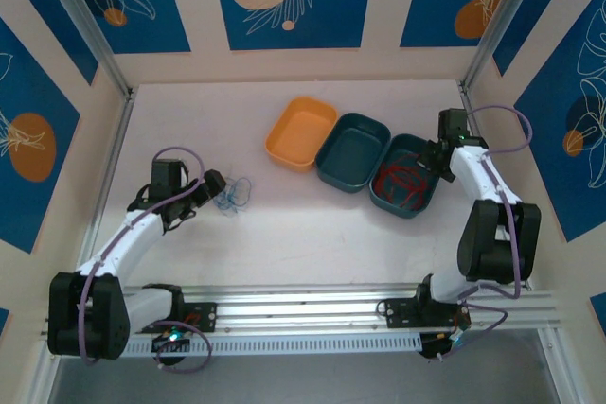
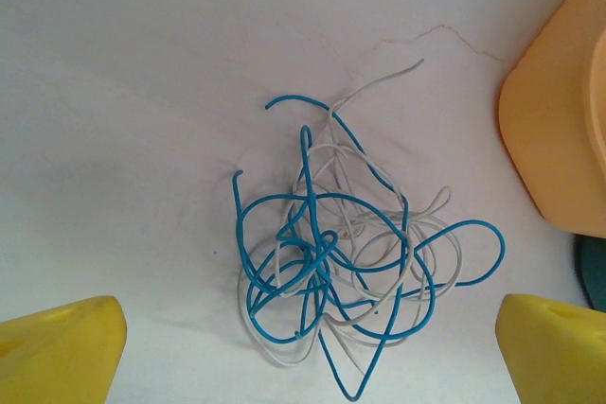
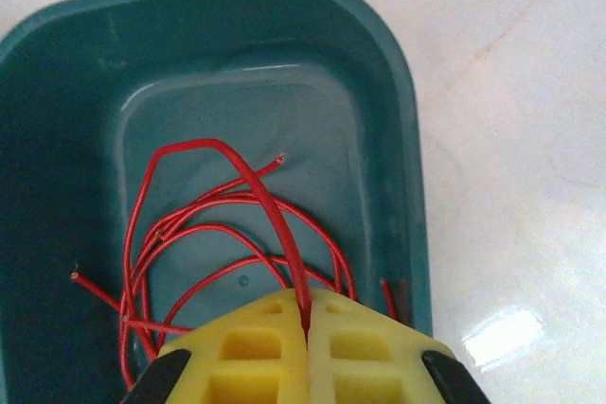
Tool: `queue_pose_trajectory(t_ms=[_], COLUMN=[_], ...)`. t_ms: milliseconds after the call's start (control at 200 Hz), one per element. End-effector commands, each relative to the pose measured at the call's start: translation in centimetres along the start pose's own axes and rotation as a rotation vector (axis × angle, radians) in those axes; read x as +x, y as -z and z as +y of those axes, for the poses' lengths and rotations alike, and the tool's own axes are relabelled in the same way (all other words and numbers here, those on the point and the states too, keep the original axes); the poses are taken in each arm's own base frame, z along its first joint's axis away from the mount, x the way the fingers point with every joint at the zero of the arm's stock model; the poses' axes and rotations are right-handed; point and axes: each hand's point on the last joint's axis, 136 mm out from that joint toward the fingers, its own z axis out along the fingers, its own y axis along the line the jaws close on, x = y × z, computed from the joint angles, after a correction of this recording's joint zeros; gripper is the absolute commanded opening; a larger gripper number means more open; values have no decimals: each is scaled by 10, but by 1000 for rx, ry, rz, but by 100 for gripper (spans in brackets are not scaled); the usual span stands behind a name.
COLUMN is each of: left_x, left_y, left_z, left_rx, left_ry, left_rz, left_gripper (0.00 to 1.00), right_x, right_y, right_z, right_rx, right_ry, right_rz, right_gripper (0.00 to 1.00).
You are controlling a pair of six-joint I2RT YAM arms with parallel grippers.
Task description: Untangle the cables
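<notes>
A tangle of blue and whitish cables (image 2: 350, 262) lies on the white table, also seen from above (image 1: 234, 196). My left gripper (image 2: 311, 347) hovers over it, open wide, its yellow fingers (image 2: 66, 352) on either side of the tangle and not touching it. Red cables (image 3: 189, 234) lie looped in the rightmost teal tray (image 3: 407, 139). My right gripper (image 3: 308, 314) is shut on one red cable (image 3: 260, 191), which arches up from the tray floor into the jaws. From above, the right gripper (image 1: 437, 160) sits over that tray (image 1: 409, 214), by its far right part.
An orange tray (image 1: 301, 131) and a second teal tray (image 1: 353, 151) sit side by side left of the tray with the red cables. The orange tray's edge (image 2: 559, 120) lies to the right of the tangle in the left wrist view. Walls enclose the table.
</notes>
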Motion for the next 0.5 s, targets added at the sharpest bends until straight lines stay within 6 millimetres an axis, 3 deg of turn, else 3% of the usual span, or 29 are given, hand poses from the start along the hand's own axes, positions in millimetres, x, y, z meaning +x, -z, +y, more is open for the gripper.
queue_pose_trajectory(t_ms=[0, 305, 415, 495], left_x=[1, 2, 2, 2], left_y=[-2, -2, -2, -2], left_z=[1, 1, 2, 1], left_rx=[9, 10, 6, 7], left_ry=[-10, -11, -10, -12], left_rz=[2, 5, 5, 5], left_gripper=[100, 100, 100, 100], right_x=[-13, -15, -18, -21], right_y=[-5, -24, -24, -20], right_z=[10, 21, 17, 11], right_rx=[12, 103, 144, 178], right_ry=[49, 132, 137, 137], right_rz=[-16, 15, 17, 12], right_gripper=[0, 0, 0, 6])
